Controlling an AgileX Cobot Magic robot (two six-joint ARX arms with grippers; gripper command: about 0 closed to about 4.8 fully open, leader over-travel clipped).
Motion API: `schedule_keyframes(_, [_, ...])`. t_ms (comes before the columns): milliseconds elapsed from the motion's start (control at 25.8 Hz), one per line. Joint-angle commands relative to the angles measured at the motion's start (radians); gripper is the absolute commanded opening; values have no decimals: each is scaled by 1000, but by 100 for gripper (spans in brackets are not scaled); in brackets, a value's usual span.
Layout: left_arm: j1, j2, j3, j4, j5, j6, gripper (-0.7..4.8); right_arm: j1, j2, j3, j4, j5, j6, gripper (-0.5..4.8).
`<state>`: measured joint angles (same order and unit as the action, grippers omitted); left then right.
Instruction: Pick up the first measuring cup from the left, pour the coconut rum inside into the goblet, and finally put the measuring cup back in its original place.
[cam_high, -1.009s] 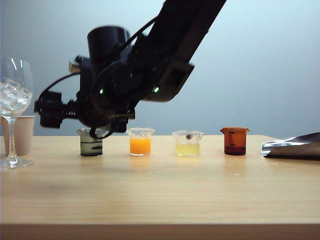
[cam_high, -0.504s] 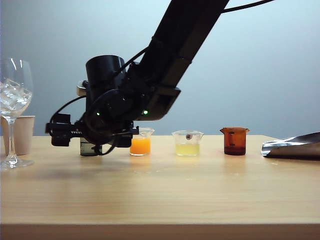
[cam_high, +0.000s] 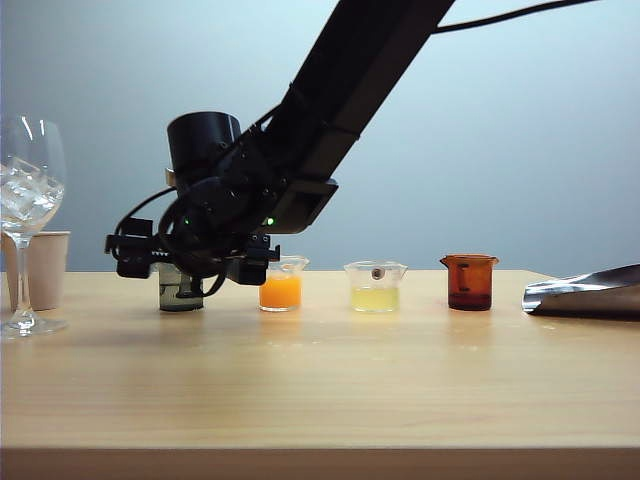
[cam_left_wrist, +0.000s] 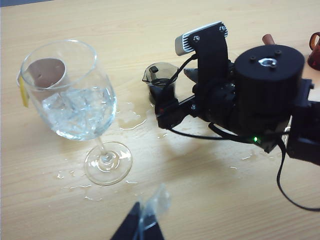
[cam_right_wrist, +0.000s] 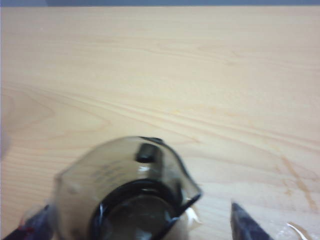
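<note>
Smoky-grey first measuring cup standing between fingers of right gripper, jaws wide apart, gripping nothing, left gripper near goblet, aperture unclear.

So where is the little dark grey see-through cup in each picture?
Exterior view: the small smoky dark-grey translucent measuring cup stands leftmost in the cup row, partly behind the right gripper.
Left wrist view: it stands on the table behind the right gripper, beyond the tall clear goblet.
Right wrist view: it sits close up between the open fingertips.
Shared landmark: the right gripper around the cup.
</note>
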<state>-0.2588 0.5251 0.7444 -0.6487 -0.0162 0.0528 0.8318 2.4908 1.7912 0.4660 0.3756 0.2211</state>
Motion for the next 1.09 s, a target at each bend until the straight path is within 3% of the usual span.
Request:
schedule_keyframes(39, [0,-2,2,7,1,3,-6,-2,21,61,-56,-16,22,479])
schedule_keyframes(233, [0,-2,2,7,0,3,-6,-1,85,202,-155,-38,22,479])
schedule_keyframes(465, [0,-2,2,6,-6,3,-6,-2,92,207,-224,-38,22,479])
schedule_keyframes(970, [0,-2,2,-11,-6,3,-6,-4,122,208,-187,-37,94,461])
schedule_keyframes(1086, [0,-2,2,-9,-7,3,-6,-4,122,208,-169,-38,106,398])
